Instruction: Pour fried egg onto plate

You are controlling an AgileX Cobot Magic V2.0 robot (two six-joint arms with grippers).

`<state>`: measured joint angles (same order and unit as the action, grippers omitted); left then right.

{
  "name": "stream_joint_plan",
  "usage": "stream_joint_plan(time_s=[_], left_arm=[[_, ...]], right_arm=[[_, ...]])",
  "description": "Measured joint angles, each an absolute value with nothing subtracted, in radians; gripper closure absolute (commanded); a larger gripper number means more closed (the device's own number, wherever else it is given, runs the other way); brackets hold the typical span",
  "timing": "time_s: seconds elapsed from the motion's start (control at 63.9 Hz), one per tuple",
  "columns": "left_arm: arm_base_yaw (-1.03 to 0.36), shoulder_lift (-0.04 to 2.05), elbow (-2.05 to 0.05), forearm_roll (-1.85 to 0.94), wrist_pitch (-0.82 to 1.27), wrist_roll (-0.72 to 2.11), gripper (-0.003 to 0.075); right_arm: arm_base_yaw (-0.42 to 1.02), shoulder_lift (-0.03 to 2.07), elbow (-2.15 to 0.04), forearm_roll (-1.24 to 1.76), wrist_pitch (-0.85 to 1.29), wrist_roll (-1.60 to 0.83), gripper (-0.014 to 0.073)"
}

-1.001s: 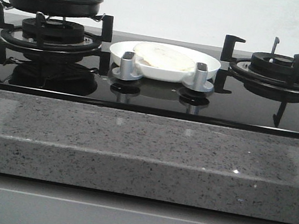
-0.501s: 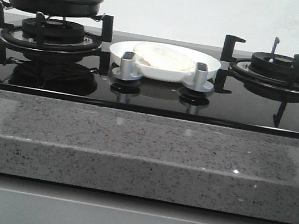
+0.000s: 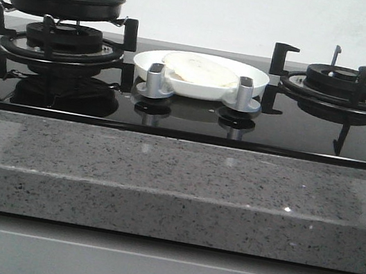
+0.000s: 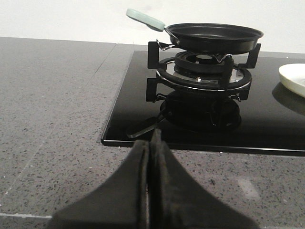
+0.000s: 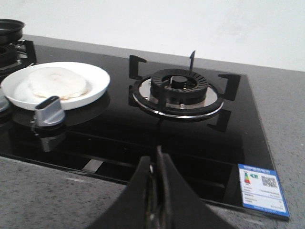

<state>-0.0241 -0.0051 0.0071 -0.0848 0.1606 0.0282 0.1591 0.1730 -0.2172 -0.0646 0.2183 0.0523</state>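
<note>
Fried egg (image 3: pixel 200 69) lying flat on white plate (image 3: pixel 255 77) between two burners. Empty black pan (image 3: pixel 65 2) on left burner. Left claw (image 4: pixel 149 143) and right claw (image 5: pixel 156 160) both pressed together, holding nothing.

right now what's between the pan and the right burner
The plate holding the fried egg sits between the pan and the right burner, with two silver knobs just in front; the front view shows this.

A kitchen: a glossy black two-burner gas hob (image 3: pixel 187 113) with silver knobs (image 3: pixel 156 81) sits in a speckled grey stone countertop (image 3: pixel 174 192) against a plain white wall (image 3: pixel 205 3).
</note>
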Motion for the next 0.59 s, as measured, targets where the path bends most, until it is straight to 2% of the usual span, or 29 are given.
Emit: stream_joint_plan(time_s=[0.282, 0.594], left_arm=[[-0.024, -0.005, 0.007, -0.085, 0.161, 0.028, 0.0739], [-0.024, -0.005, 0.007, -0.085, 0.161, 0.028, 0.0739]], right_arm=[[0.012, 0.035, 0.013, -0.056, 0.154, 0.052, 0.0654], [-0.008, -0.010, 0.026, -0.052, 0.156, 0.052, 0.0654]])
